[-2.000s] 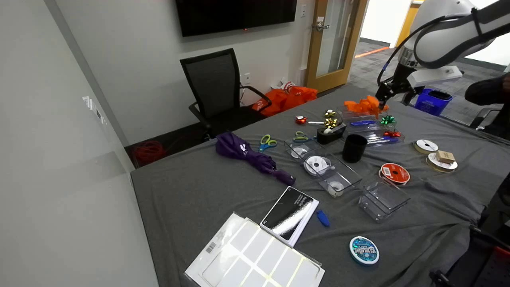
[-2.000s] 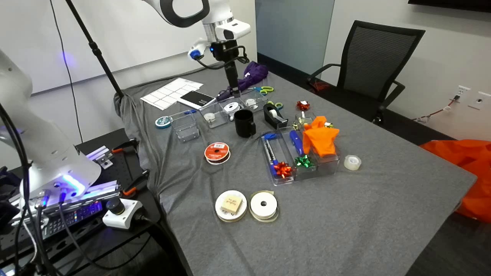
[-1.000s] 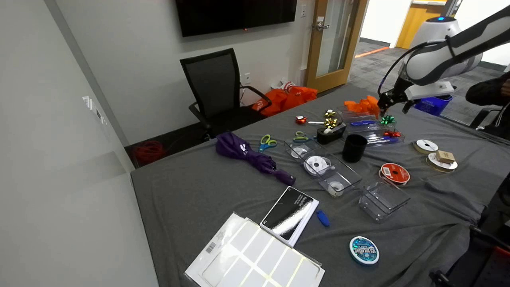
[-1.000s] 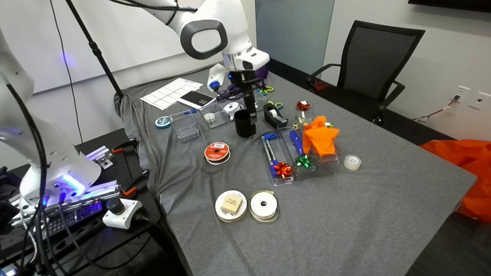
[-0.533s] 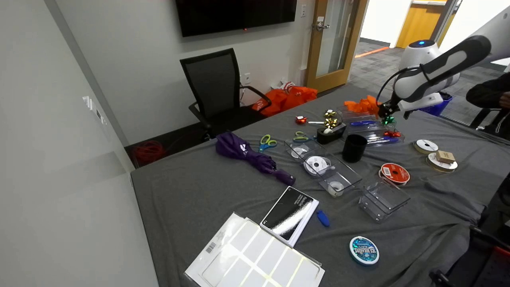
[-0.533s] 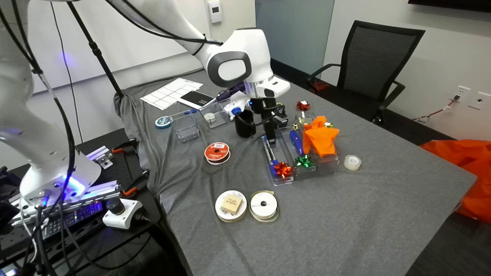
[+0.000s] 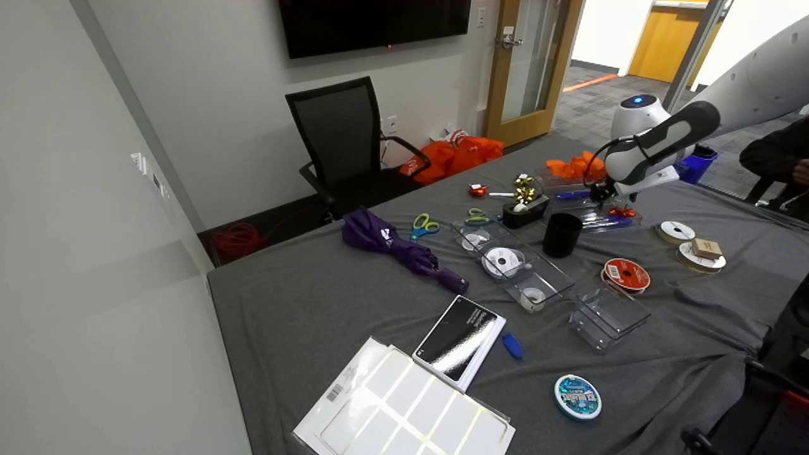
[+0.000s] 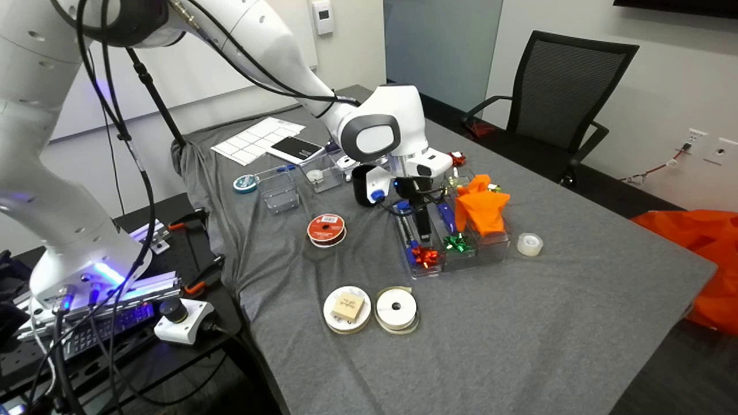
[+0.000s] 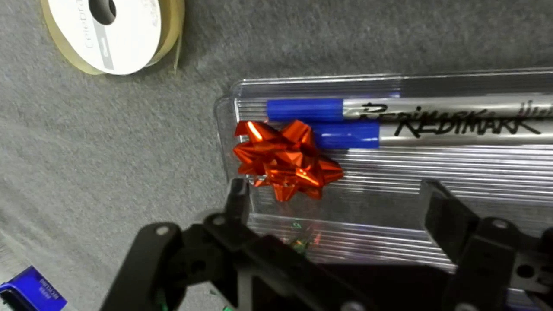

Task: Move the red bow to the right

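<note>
Here you hold the black two-fingered gripper point(image 9: 337, 194) jaws-wide, likely to straddle the red star-shaped foil bow point(image 9: 288, 160) at its wrist-view ten o'clock.

A dark screen point(image 7: 379, 25) hangs on the pale wall point(image 7: 234, 126) (a black mesh chair point(image 7: 344, 133) stands near).
</note>
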Motion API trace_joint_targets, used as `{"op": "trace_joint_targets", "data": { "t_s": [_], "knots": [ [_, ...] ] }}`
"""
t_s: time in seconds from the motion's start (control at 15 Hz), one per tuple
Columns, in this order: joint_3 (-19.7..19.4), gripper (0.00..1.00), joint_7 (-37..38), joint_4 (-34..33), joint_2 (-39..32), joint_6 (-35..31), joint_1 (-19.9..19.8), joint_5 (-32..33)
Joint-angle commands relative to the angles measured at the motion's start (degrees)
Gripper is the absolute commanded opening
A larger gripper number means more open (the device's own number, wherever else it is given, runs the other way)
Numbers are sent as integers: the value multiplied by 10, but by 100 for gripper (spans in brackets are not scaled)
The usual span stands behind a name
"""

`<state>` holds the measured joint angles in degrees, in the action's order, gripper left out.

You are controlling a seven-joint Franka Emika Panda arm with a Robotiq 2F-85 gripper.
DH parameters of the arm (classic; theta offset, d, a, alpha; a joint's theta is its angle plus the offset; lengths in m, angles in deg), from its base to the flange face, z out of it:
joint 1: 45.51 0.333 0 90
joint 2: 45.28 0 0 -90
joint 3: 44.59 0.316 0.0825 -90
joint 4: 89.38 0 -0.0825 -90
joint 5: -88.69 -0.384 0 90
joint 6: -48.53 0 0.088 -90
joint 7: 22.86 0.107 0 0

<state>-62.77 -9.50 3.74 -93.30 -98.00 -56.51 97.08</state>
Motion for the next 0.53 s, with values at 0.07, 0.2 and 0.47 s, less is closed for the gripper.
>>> {"op": "trace_joint_targets", "data": {
  "t_s": [0.07,0.2,0.47],
  "knots": [
    [-2,75,-9,-62,-54,2,-8,-3],
    [-3,68,-11,-74,-64,9,-9,-4],
    [-12,38,-6,-94,-77,23,-6,0]
  ]
}}
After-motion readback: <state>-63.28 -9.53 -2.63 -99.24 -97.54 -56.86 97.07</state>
